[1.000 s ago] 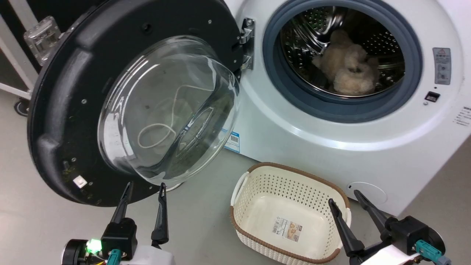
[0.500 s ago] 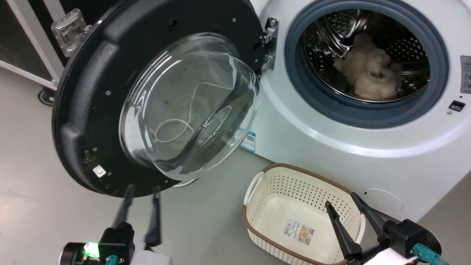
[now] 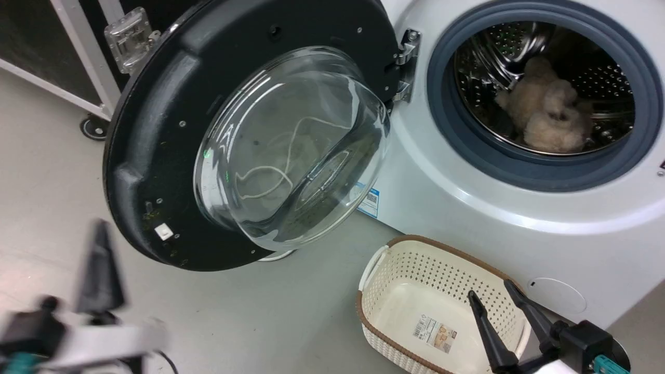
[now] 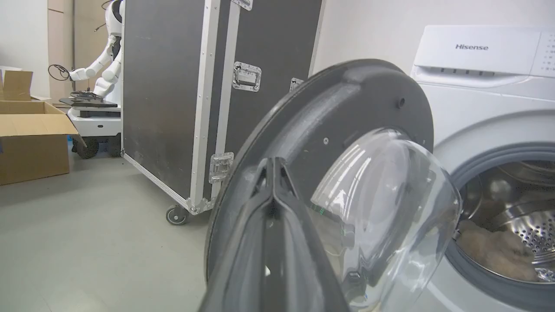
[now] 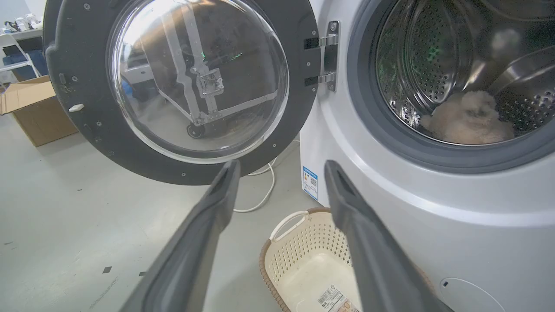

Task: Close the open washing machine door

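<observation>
Head view: the white washing machine (image 3: 499,218) fills the space ahead of the right pincer (image 3: 488,289), whose fingers are spread and idle over the basket (image 3: 441,270). The washing machine door (image 3: 156,156) hangs wide open just ahead of the left pincer (image 4: 273,164). That pincer's fingers are pressed together, probably to shove the rim home.

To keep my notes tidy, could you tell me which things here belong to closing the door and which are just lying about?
Job in hand: washing machine door, hinge, left gripper.
Lying about: basket, plush toy in the drum, flight case, cardboard box, floor cable.
</observation>
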Robot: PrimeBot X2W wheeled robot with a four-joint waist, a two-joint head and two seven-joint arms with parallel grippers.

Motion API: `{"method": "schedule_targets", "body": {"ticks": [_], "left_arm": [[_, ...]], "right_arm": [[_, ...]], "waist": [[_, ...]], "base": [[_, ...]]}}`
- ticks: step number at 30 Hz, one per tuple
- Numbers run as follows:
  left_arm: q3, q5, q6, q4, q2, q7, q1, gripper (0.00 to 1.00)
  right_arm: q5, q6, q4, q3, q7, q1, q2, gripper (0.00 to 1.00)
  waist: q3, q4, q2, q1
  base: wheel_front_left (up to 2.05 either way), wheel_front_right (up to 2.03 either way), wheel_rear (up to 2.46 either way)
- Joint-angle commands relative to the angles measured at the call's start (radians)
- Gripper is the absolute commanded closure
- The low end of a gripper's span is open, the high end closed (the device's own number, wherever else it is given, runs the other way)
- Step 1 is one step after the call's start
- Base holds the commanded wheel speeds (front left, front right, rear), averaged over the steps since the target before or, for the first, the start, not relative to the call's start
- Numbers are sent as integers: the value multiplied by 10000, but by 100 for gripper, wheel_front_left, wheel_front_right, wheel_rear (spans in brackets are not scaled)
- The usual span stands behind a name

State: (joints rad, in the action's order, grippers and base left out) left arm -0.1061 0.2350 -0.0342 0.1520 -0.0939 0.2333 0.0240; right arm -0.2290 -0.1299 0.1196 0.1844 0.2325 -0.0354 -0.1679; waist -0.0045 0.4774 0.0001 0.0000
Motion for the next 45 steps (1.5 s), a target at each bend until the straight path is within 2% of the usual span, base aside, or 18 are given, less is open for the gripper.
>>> {"method": "schedule_targets", "body": {"ticks": [1, 4, 8, 13, 16, 22, 26, 29, 33, 36, 42, 44, 45], "left_arm": [[-433, 477, 209, -46, -178, 109, -417, 100], [-1139, 1744, 627, -533, -489, -99, -1234, 100], [-2107, 3570, 831, -1464, -1128, -1252, -2497, 100], [-2970, 5434, 643, -2924, -1858, -3080, -3837, 100], [-3343, 6564, 399, -3880, -2022, -4248, -4509, 100], [-4042, 8302, -373, -5442, -2044, -5962, -5429, 100], [-4080, 8716, -453, -5902, -2093, -6608, -5557, 100], [-4051, 9048, -244, -6065, -2069, -7123, -5500, 100], [-4046, 9799, 498, -5928, -1914, -8073, -5204, 100], [-4071, 10179, 828, -5635, -1810, -8654, -4687, 100], [-3859, 10532, 1045, -4631, -1351, -9560, -3404, 100], [-3780, 10692, 1061, -4083, -1016, -9813, -2860, 100], [-3656, 10884, 1071, -3516, -577, -10070, -2275, 100]], "right_arm": [[-62, -7, -62, -18, 116, -218, -81, 0], [-54, -8, -170, -118, 179, -414, -107, 0], [-80, -8, -259, -11, 263, -481, -259, 0], [-186, -8, -297, 47, 293, -391, -465, 0], [-221, -8, -307, 94, 293, -332, -572, 0], [-307, -8, -286, 115, 293, -220, -705, 0], [-350, -8, -268, 88, 293, -180, -692, 0], [-363, -8, -250, 117, 293, -189, -696, 0], [-409, -8, -195, -10, 293, -242, -597, 0], [-451, -8, -142, -149, 293, -290, -468, 0], [-449, -8, 7, -508, 293, -337, -209, 0], [-414, -8, 67, -730, 293, -348, -93, 0], [-331, -8, 89, -899, 293, -340, -25, 0]], "waist": [[29, 76, -1, 0], [146, 189, -1, 0], [451, 57, -1, 0], [697, -290, -1, 0], [804, -483, -1, 0], [930, -791, -1, 0], [1003, -937, -1, 0], [978, -1000, -1, 0], [823, -1056, -1, 0], [611, -1105, -1, 0], [145, -1268, -1, 0], [-2, -1379, -1, 0], [-104, -1545, -1, 0]], "base": [[0, 0, 0], [0, 0, 0], [0, 0, 0], [0, 0, 0], [0, 0, 0], [0, 0, 0], [0, 0, 0], [0, 0, 0], [0, 0, 0], [0, 0, 0], [0, 0, 0], [0, 0, 0], [0, 0, 0]]}}
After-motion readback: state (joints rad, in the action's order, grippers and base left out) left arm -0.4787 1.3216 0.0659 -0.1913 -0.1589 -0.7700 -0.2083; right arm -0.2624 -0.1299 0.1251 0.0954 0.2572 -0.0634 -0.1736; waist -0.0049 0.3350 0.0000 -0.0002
